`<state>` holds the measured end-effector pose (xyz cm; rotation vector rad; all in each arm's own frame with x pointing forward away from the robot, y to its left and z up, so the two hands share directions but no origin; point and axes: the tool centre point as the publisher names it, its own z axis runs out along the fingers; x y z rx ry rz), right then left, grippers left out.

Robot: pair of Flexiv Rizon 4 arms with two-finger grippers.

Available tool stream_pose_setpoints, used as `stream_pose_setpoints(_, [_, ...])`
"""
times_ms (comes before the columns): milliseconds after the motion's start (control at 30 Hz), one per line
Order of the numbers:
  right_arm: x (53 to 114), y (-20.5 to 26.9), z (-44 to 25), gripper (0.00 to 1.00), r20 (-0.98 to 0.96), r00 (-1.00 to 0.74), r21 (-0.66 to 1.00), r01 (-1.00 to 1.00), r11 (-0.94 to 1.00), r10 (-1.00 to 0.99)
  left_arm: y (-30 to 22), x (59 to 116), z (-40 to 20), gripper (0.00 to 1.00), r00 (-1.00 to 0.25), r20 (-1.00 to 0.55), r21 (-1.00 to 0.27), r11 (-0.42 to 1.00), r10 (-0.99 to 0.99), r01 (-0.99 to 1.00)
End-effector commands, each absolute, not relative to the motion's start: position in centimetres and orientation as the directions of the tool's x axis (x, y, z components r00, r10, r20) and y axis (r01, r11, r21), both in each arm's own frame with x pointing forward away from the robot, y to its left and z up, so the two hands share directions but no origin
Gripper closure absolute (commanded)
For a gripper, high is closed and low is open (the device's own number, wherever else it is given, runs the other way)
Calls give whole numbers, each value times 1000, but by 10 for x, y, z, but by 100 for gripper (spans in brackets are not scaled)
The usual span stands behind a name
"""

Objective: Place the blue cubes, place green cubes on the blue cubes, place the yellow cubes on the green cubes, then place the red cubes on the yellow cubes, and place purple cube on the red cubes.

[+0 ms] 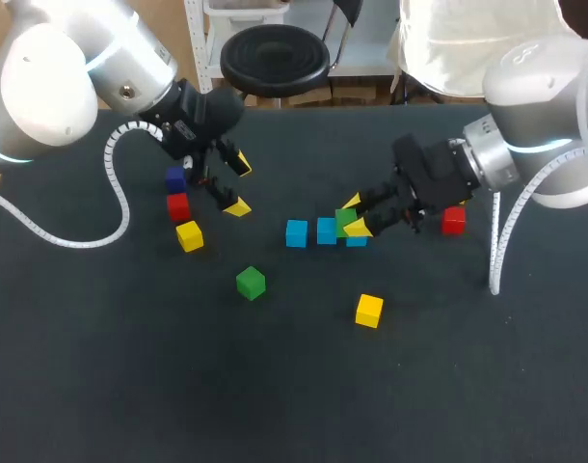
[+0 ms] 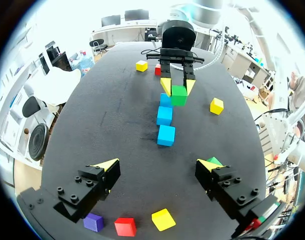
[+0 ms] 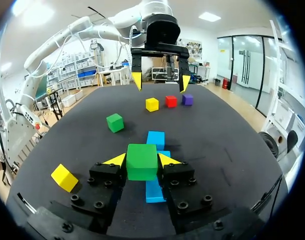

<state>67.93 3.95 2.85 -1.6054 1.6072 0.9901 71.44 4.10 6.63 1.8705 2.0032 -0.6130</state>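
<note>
Green cube is gripped from two sides by the fingers of my right gripper, a little right of the frame's centre, over the right end of the row of blue cubes. My left gripper stands wide open at upper left, near a purple cube, a red cube and a yellow cube.

No text, label, number or sign readable in any view. Closest item, green cube: visible faces plain, unprinted. Dark bench: no markings legible.
</note>
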Motion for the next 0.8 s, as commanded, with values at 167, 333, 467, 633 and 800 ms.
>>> stream_pose_setpoints(167, [684, 40, 28, 100, -860, -22, 62, -996, -62, -509, 42, 714, 66, 0, -80, -518, -83, 43, 852, 996])
stream_pose_setpoints(333, [686, 42, 27, 100, -859, -20, 63, -996, -67, -511, 42, 714, 66, 0, -80, -518, -83, 43, 852, 996])
stream_pose_setpoints(467, [687, 41, 24, 100, -861, -25, 67, -996, -64, -507, 42, 714, 66, 0, -80, -518, -83, 43, 852, 996])
stream_pose_setpoints(633, [687, 41, 24, 100, -861, -29, 69, -996, -60, -509, 42, 714, 66, 0, -80, -518, -83, 43, 852, 996])
stream_pose_setpoints(800, [689, 41, 24, 100, -859, -30, 71, -996, -61, -511, 42, 714, 66, 0, -80, -518, -83, 43, 852, 996])
